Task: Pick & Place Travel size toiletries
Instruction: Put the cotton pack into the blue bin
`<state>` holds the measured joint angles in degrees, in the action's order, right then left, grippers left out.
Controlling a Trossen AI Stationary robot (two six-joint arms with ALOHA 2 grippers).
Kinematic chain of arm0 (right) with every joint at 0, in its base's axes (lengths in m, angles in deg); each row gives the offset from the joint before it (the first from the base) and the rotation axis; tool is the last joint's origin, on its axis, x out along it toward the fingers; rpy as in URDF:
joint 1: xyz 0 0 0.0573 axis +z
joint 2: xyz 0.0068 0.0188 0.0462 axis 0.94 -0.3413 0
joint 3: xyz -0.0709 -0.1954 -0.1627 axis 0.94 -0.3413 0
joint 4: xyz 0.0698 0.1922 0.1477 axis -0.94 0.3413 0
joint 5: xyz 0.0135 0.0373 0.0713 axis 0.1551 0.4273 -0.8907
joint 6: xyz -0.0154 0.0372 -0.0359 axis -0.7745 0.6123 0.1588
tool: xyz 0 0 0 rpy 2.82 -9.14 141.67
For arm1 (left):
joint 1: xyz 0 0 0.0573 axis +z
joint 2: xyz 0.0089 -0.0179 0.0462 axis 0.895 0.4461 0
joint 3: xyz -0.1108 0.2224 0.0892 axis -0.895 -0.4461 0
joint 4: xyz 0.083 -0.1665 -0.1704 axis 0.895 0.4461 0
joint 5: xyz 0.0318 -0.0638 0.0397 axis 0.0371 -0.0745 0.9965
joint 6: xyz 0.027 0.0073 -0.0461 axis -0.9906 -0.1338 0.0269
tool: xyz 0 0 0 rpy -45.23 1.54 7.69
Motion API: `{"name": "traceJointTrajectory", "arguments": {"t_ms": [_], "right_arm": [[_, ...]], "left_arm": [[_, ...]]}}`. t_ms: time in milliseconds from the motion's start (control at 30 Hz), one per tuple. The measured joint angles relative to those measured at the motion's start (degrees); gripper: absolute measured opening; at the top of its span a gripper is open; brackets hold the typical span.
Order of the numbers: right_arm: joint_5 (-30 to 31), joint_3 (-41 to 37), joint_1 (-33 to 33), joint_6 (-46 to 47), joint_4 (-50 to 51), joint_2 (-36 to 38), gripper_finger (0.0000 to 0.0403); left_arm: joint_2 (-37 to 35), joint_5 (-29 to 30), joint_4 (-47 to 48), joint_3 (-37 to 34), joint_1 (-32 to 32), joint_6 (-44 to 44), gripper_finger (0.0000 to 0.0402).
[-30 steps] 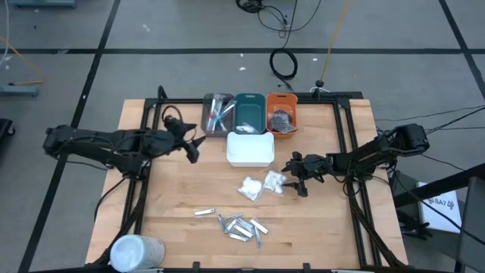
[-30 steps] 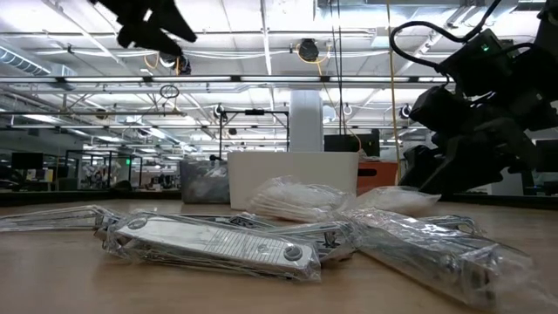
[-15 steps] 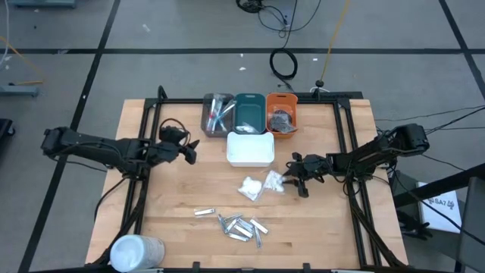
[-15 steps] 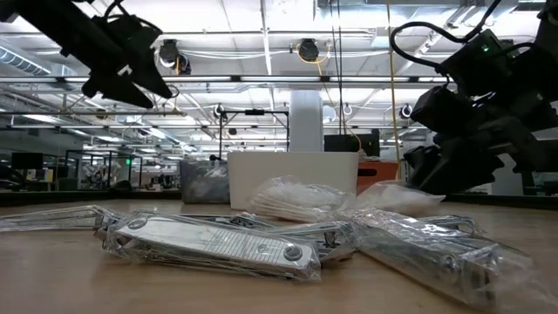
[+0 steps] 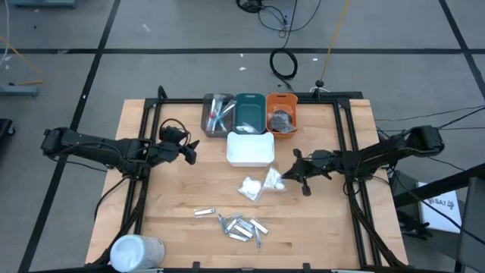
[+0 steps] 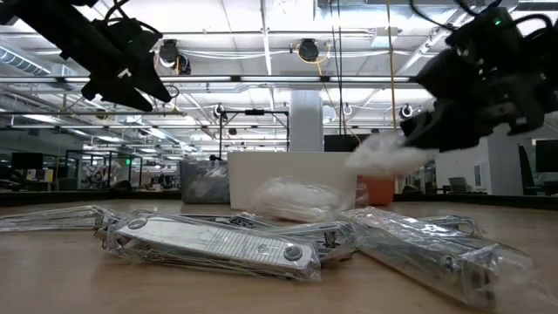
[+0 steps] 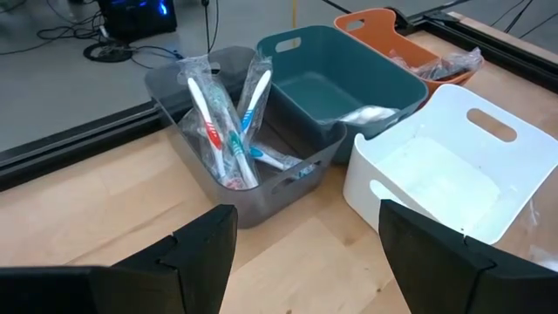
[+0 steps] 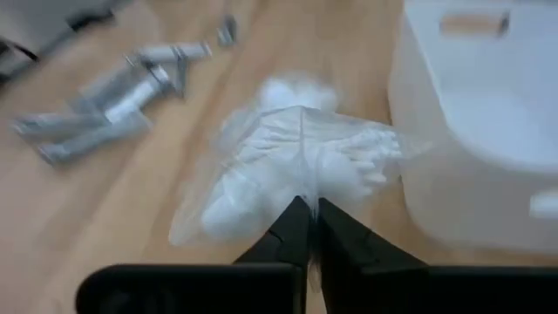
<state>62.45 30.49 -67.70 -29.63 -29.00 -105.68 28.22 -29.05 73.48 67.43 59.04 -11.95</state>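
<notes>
While the high view is looking straight down, the right gripper (image 5: 291, 173) is sitting just right of a white packet (image 5: 273, 180) near the bench (image 5: 174, 227) centre, with a second white packet (image 5: 250, 188) just beside it. Silver sachets (image 5: 241, 226) are lying loose nearer the front edge. Grey tray (image 5: 217, 114), teal tray (image 5: 249, 112) and orange tray (image 5: 281, 113) are lining the far edge; white tray (image 5: 250, 149) is sitting in front of them. Left gripper (image 5: 189, 149) is waiting left of the white tray.

Low view: the right gripper (image 6: 410, 139) is carrying its packet (image 6: 381, 155) clear of the bench; the other packet (image 6: 292, 199) and sachets (image 6: 209, 244) are resting on the wood. Left gripper (image 6: 144, 83) is hanging high.

Left wrist view: the left gripper (image 7: 305, 249), fingers spread wide and holding nothing, is facing the grey tray (image 7: 187, 131), which is already holding wrapped sticks (image 7: 228, 122). Teal tray (image 7: 349, 78) is holding one small white item; white tray (image 7: 453, 187) is looking bare.

Right wrist view: the right gripper (image 8: 306, 218), fingers pinched together, is gripping the packet (image 8: 288, 166) by its wrap, beside the white tray (image 8: 488, 113).

Judgement: sorting is partly done; this packet, its neighbour and all sachets are remaining.
</notes>
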Motion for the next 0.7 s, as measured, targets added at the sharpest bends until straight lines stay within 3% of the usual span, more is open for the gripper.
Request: {"name": "traceJointTrajectory", "arguments": {"t_ms": [200, 333, 500, 700], "right_arm": [[-2.08, 0.00, -0.12, -1.37, -3.08, 8.16, 0.0002], [-1.90, 0.00, -1.73, -0.57, -8.62, 9.88, 0.0002], [-1.95, 3.25, -5.28, 3.24, -7.79, 7.89, 0.0001], [-1.95, 14.72, -10.52, 0.40, 4.11, 0.87, 0.0001]], "left_arm": [[0.00, -0.02, -0.02, 0.00, 0.00, 0.00, 0.0273], [0.00, -0.02, 0.00, 0.00, 0.00, 0.10, 0.0273], [0.00, -0.04, -0.01, 0.00, 0.00, 1.16, 0.0273], [0.02, -0.06, -1.34, 0.00, 0.00, 1.29, 0.0273]]}}
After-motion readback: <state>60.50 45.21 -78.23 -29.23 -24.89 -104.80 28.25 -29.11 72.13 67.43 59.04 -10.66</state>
